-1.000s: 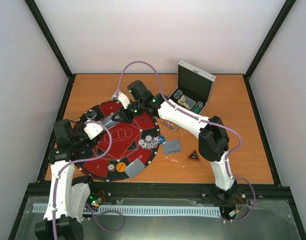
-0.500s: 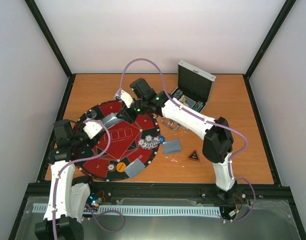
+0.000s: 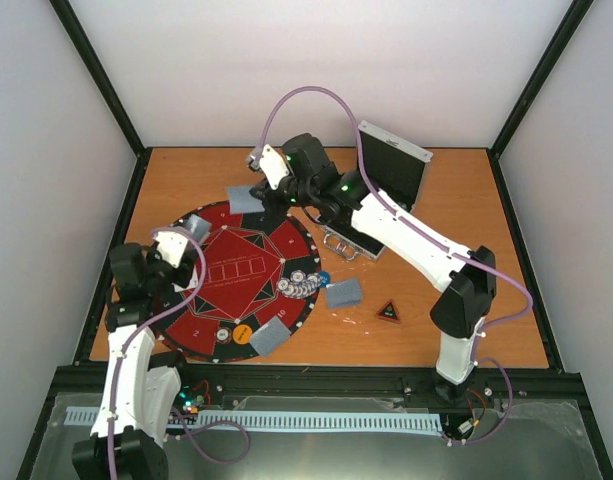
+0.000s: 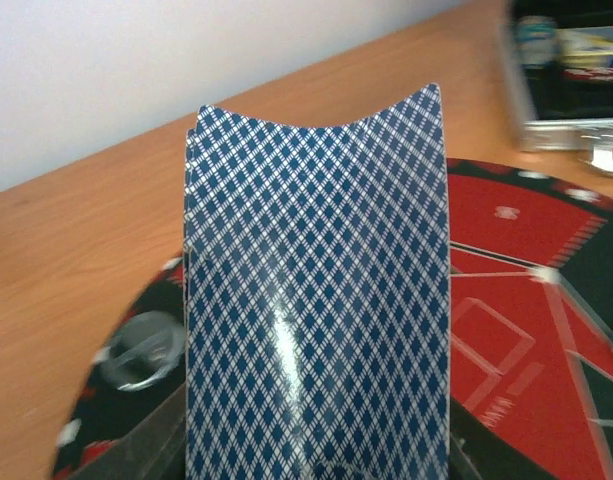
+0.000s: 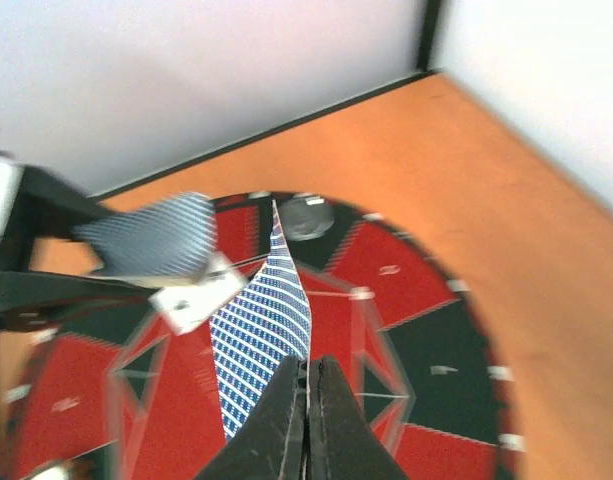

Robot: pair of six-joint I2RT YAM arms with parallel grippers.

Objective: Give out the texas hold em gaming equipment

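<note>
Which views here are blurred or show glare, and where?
Top external: sharp, evenly lit, soft shadows on the table. Left wrist: the cards are crisp with a glare streak down the middle; the case behind is out of focus. Right wrist: soft throughout, the mat edges smeared, only the pinched card fairly clear.

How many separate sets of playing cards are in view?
5: cards in the left gripper, a card in the right gripper, a stack on the mat's near edge, a stack on the table beside the chips, a set face up on the mat by the left gripper. Others may be hidden.

Both end effectors closed: left (image 3: 174, 241), right (image 5: 308, 372)
</note>
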